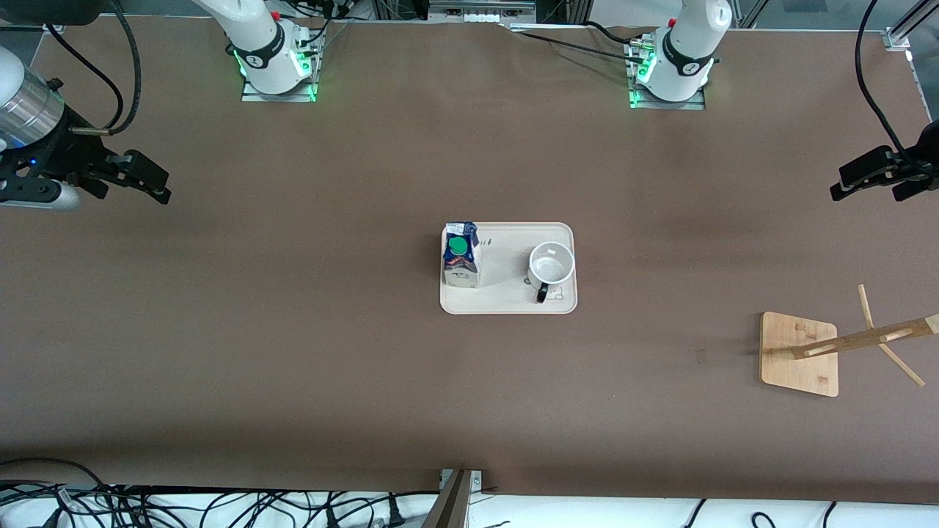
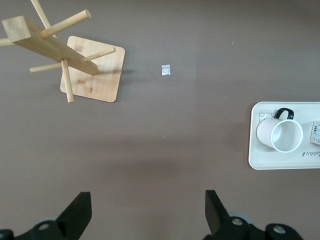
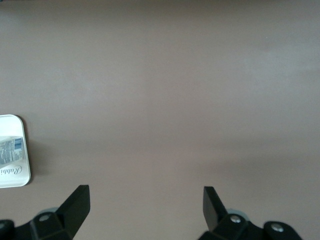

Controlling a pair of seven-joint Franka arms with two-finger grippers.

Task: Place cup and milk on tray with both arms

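Judging by how things lie, the job looks complete: the tray [image 1: 508, 302] sits mid-tabletop, and both task items stand on it, upright and apart from each other. Spreading around the tray, the brown tabletop [image 1: 293, 367] is matte and mostly bare, with loose black cables along its edge nearest the front camera. The two arms wait well away from the tray, one at each end of the tabletop. Nearer the front camera than the tray, toward the left arm's end, stands a wooden rack [image 1: 799, 353] with slanted pegs. The right pincer [image 1: 144, 178] hangs wide and holds nothing; the left pincer [image 1: 874, 178] is likewise wide and empty. On the tray, the milk [image 1: 461, 254] stands at the right arm's end, the cup [image 1: 551, 263] at the left arm's end, its black handle turned toward the front camera. Nothing seems left but to stay clear.
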